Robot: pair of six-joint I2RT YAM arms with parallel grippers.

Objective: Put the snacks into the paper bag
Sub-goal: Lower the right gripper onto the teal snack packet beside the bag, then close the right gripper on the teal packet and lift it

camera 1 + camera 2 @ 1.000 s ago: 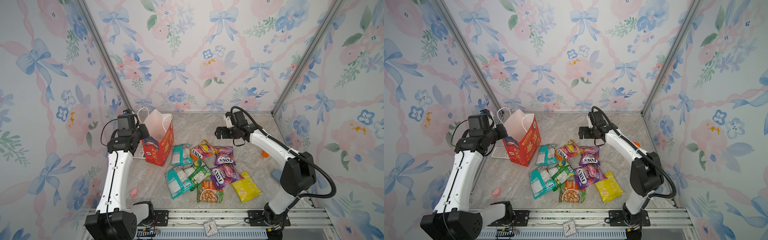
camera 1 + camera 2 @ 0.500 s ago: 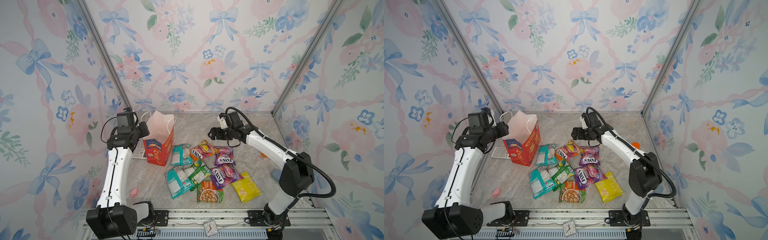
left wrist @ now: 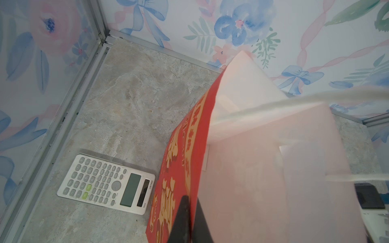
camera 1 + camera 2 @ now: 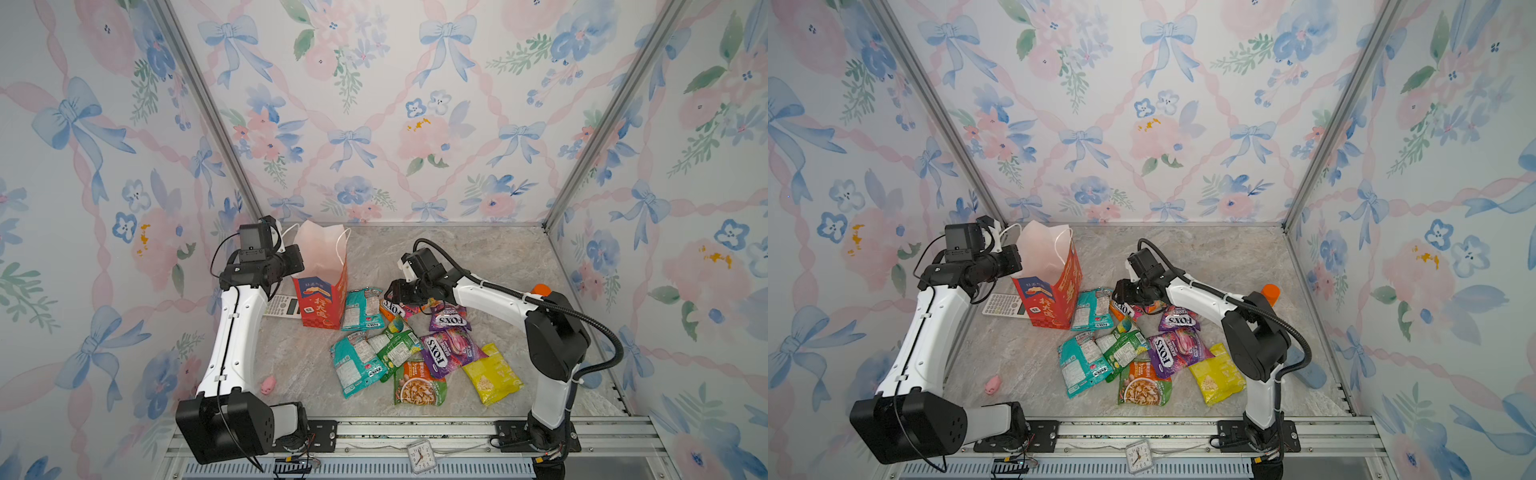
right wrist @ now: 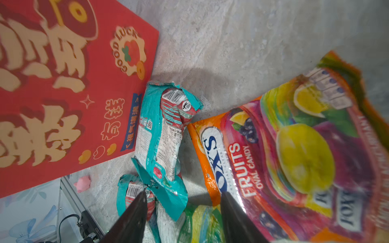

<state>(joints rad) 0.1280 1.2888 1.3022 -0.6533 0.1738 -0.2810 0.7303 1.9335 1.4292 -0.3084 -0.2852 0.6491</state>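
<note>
**On the floor: bag pinched, snacks lying out**

On the grey floor the snacks [image 4: 415,349] lie in a heap outside the bag [image 4: 322,299]; the bag stands open just left of them, red outside, white inside; a teal packet [image 4: 361,307] lies right against its side; an orange packet [image 5: 294,157] lies beside the teal one.

The left gripper [image 4: 296,259] is clenched on the bag's top edge; one finger [image 3: 183,218] presses the red outside.

The right gripper [image 5: 183,193] hangs low over the far end of the heap; its jaws are apart and grip nothing; one finger [image 5: 233,218] is at the orange packet's edge.

A calculator [image 4: 284,306] lies left of the bag; a pink toy [image 4: 269,384] lies near the left arm; a bottle [image 4: 540,289] stands behind the right arm; a clock [image 4: 420,456] sits on the front rail.
</note>
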